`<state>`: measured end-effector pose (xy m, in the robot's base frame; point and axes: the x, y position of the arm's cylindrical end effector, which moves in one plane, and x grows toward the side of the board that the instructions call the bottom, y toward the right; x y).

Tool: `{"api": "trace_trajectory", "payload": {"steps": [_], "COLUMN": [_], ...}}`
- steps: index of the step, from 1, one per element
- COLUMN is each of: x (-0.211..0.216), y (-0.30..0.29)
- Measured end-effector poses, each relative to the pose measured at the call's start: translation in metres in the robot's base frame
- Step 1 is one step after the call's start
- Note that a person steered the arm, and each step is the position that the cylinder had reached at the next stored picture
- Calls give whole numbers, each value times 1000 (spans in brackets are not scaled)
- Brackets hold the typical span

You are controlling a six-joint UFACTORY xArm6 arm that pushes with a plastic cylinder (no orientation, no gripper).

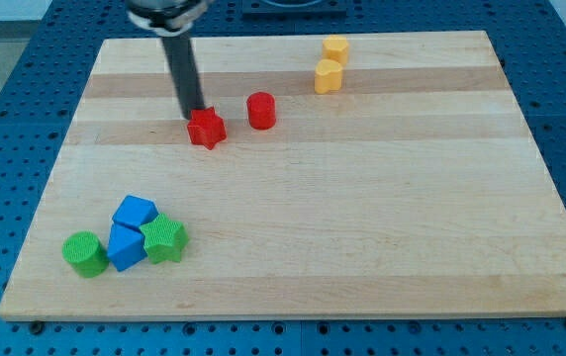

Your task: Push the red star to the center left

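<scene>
The red star (206, 129) lies on the wooden board (362, 218) in the upper left-middle part. My tip (193, 115) stands at the star's upper-left edge, touching or nearly touching it. The dark rod rises from there to the view's top. A red cylinder (261, 110) stands just to the right of the star, apart from it.
Two yellow blocks (330, 75) (335, 47) sit near the top edge, right of centre. At the lower left, a green cylinder (85, 254), two blue blocks (134, 212) (125, 246) and a green star-like block (164, 238) cluster together.
</scene>
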<state>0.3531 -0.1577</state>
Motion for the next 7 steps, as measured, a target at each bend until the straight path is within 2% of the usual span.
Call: {"api": "trace_trajectory", "payload": {"steps": [1, 2, 4, 5, 7], "x": [8, 35, 83, 94, 92], "y": [-51, -78, -84, -68, 21]}}
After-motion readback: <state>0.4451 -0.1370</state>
